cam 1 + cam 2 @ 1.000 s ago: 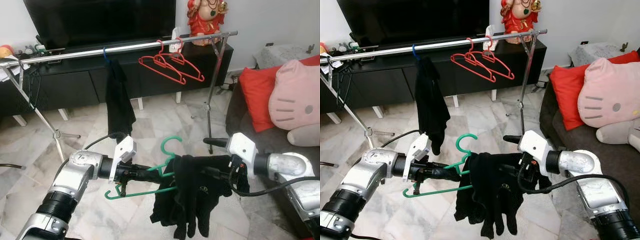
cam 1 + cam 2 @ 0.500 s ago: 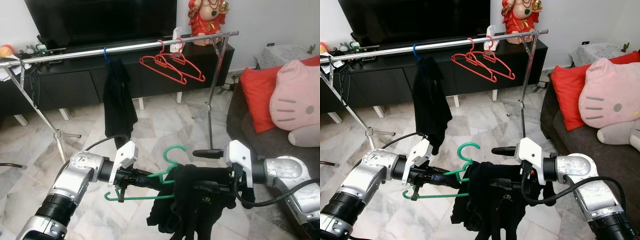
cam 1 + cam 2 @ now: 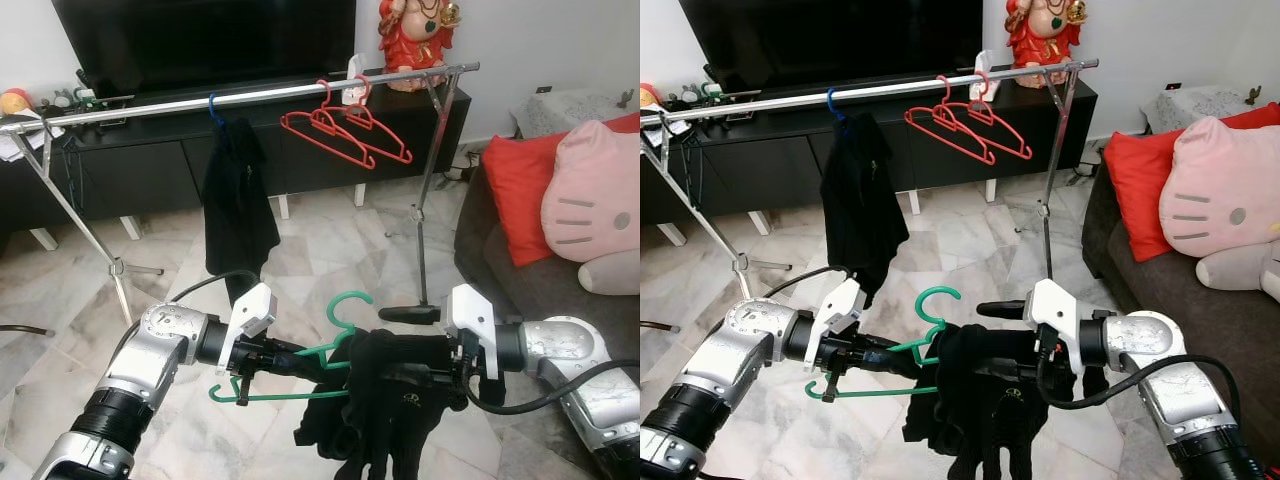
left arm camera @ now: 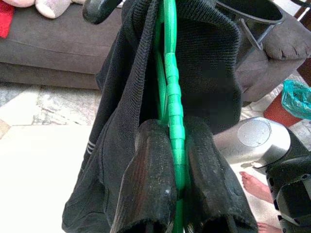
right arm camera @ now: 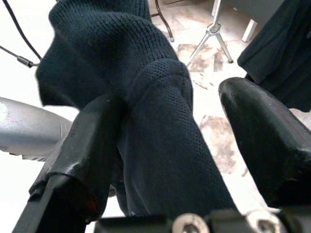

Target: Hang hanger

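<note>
The left claw [image 3: 300, 358] is clamped on the upper arm of the green hanger [image 3: 335, 335], its two fingers [image 4: 155, 184] pressed on either side of the plastic, which keeps the hanger level and low in front of the robot, hook up. A black garment [image 3: 375, 410] is draped over the hanger's far end and hangs down toward the floor. The right claw [image 5: 170, 160] has its fingers spread, one on each side of a fold of the dark knit, not squeezed onto it; my guess is that it steadies or straightens the cloth on the hanger's shoulder before the lift. The clothes rail [image 3: 250, 97] stands well apart, higher and farther back, already carrying a black garment on a blue hook [image 3: 213, 105] and a few red hangers [image 3: 345, 132], with free bar between them. Underfoot is pale marble floor [image 3: 330, 240]; behind the rail a black TV cabinet [image 3: 150, 170], and to the right a grey sofa [image 3: 500, 270] with a red cushion [image 3: 520, 190] and a pink plush [image 3: 595, 190]
</note>
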Controlling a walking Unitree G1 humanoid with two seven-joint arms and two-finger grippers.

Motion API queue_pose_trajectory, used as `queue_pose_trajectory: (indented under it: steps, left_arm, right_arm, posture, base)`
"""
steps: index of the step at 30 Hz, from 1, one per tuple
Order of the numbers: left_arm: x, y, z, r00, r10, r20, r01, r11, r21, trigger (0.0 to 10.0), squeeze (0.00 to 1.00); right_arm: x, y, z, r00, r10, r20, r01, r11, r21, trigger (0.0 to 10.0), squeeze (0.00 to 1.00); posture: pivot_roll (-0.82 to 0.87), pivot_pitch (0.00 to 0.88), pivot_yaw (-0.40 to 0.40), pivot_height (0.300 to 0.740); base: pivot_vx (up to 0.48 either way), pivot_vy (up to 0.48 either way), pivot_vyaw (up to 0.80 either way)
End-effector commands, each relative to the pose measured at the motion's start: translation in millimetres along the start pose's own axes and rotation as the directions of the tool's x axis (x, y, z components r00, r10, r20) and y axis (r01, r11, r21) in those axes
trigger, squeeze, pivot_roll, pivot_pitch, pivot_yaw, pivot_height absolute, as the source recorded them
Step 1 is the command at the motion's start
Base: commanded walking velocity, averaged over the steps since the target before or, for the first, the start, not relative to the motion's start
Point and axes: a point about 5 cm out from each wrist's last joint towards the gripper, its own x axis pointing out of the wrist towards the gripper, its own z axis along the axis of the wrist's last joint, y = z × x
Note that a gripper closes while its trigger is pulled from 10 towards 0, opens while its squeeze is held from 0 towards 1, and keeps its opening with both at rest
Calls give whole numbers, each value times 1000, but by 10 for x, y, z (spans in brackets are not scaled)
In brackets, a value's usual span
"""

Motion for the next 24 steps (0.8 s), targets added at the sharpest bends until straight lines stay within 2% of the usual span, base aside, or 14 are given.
queue_pose_trajectory:
  steps: [1, 10, 24]
  left_arm:
    - [-7, 10, 102, 1000, -6, 13, 5, 999, 53, 10000, 0]
    - [16, 16, 109, 1000, -4, 21, 3, 998, 55, 10000, 0]
    - [31, 29, 117, 1000, 0, 28, -2, 998, 57, 10000, 0]
  right_arm:
    - [30, 49, -17, 1000, 31, 1, -31, 999, 14, 0, 0]
    - [53, 56, -120, 998, 32, -60, -31, 999, 19, 0, 0]
    - [64, 59, -113, 997, 35, -66, -34, 999, 15, 0, 0]
  posture:
    - [-140, 0, 76, 740]
    - [-138, 0, 76, 740]
    - [-135, 0, 80, 740]
  base:
    - [0, 0, 0]
    - [0, 0, 0]
    - [0, 0, 0]
